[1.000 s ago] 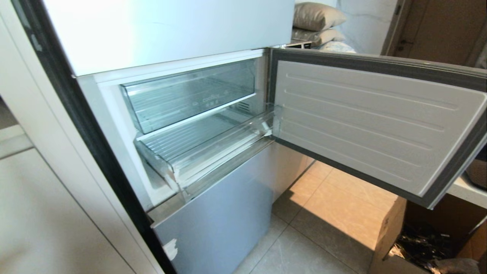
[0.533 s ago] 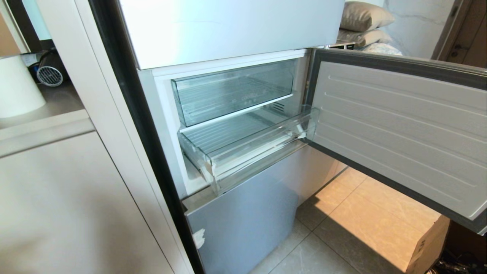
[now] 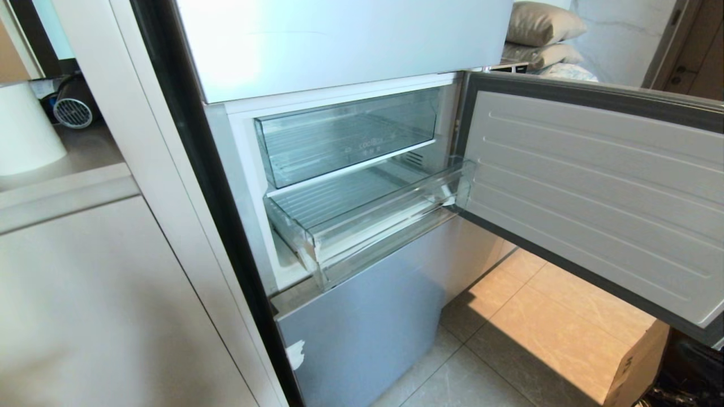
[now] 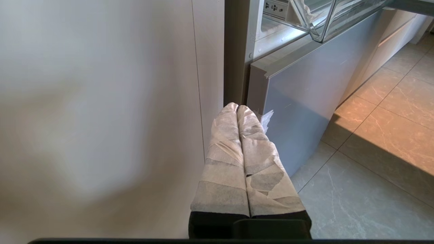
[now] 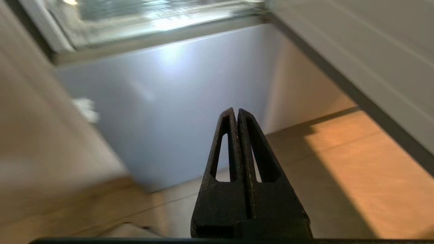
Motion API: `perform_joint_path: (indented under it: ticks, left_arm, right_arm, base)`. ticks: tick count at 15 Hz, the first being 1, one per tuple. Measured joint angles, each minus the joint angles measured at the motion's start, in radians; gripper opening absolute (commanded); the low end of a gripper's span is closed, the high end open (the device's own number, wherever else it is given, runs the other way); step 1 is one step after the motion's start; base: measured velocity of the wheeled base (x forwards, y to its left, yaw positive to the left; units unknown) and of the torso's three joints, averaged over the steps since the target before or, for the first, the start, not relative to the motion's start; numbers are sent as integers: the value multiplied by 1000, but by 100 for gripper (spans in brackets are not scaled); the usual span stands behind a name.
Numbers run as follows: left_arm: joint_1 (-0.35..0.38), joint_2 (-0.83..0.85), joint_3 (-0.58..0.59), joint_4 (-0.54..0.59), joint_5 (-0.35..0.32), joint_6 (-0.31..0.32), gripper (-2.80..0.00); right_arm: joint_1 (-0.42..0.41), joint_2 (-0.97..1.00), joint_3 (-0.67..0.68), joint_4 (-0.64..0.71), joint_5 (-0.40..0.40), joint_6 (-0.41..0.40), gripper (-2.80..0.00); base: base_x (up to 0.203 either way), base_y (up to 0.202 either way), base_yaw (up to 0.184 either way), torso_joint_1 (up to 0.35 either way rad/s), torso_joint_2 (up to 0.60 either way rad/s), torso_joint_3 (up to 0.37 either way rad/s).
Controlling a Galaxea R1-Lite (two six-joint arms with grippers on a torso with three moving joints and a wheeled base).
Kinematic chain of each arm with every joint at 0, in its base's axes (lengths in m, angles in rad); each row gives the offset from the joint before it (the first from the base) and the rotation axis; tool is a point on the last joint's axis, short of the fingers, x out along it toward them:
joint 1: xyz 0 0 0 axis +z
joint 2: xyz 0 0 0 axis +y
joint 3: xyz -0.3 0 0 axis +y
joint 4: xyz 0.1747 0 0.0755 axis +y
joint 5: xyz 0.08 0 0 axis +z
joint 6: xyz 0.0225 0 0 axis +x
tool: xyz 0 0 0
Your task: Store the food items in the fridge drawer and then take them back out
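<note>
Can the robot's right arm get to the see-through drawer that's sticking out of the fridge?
Probably yes. The fridge drawer is pulled out, the fridge door is swung wide, and nothing blocks its front. The right gripper, shut and empty, is below it.

**Fridge compartment, drawer out**

The fridge drawer (image 3: 362,217) stands pulled forward under the clear upper drawer (image 3: 345,141), its ribbed floor bare; a cardboard box (image 3: 639,362) sits on the tiled floor (image 3: 452,379); a white round container (image 3: 25,130) rests on the desk (image 3: 62,189).
</note>
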Motion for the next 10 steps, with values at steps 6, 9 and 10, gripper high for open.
perform_joint_path:
  ticks: [6,9,10]
  left_arm:
    - [0,0,0,0,0,0,-280]
    - [0,0,0,0,0,0,-280]
    - [0,0,0,0,0,0,-280]
  right_arm:
    - [64,778,-285,-370,125,134,-280]
    - [155,1113,-443,-559,29,149,-280]
    - [196,1204,-514,-614,-6,152,-280]
  base:
    - [0,0,0,0,0,0]
    - [0,0,0,0,0,0]
    - [0,0,0,0,0,0]
